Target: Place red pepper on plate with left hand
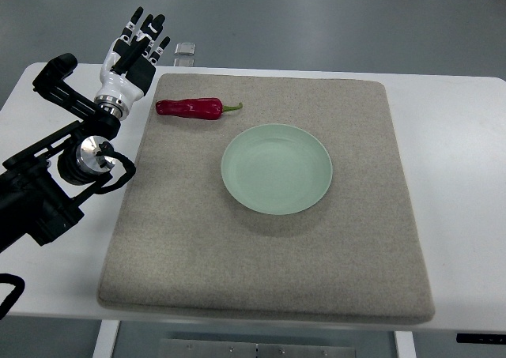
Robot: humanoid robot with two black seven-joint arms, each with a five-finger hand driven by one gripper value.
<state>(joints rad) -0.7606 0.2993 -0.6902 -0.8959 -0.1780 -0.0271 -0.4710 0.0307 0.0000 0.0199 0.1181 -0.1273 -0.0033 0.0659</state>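
- Top view, far left: the left arm, a dark linkage of black struts with a round silver joint, comes in from the left edge and reaches up across the white table.
- At the end of that arm the left hand sits over the table's upper left corner, with a white wrist and palm and black-tipped fingers.
- Those fingers are stretched out and spread apart, pointing away from the robot; they hold nothing.
- Just right of the hand, at the table's far edge, lies a small clear rectangular object; what it is cannot be told.
- A grey felt mat covers most of the table, its left edge passing just beside the wrist.
- On the mat's upper left part lies the red pepper, flat on its side, its length running left to right.
- Its green stem points right, toward the middle of the mat.
- The pepper is near the left hand, below and to the right of it, and the two do not touch.
- Further right, near the mat's centre, stands a pale green plate, round and shallow, with nothing in it.
- The pepper lies just beyond the plate's upper left rim, with a strip of mat showing between them.
- Right of the plate there is bare mat, then bare white table out to the picture's right edge.
- Grey floor shows beyond the table's far edge.
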